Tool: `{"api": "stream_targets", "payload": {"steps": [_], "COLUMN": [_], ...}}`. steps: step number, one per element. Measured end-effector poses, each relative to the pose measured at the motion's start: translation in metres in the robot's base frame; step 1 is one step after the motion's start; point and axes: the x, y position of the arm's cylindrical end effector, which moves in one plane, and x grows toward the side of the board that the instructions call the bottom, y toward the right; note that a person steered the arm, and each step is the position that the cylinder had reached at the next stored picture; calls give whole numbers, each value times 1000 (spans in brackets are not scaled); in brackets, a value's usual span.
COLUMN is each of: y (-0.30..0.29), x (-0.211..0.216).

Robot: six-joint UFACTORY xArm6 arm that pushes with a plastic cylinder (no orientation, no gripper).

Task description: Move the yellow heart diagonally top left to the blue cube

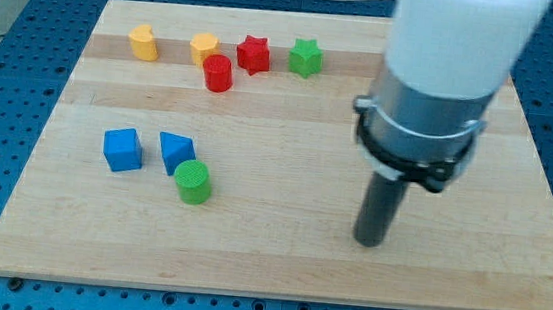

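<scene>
The yellow heart sits near the view's top, left of centre, clear of the red cylinder just below and to its right. The blue cube sits at the left, well below the heart. My tip rests on the board at the lower right, far from both blocks and touching none. The arm's wide grey and white body hangs above it and hides part of the board's top right.
A second yellow block sits right of the heart. A red star and a green star sit to the heart's right. A blue triangle and a green cylinder sit right of the cube.
</scene>
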Motion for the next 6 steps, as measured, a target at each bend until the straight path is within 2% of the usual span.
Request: {"api": "stream_targets", "payload": {"steps": [2,3,4,5,6], "y": [-6,-48,-149,-195,-194], "x": [1,35,51,34,-5]}}
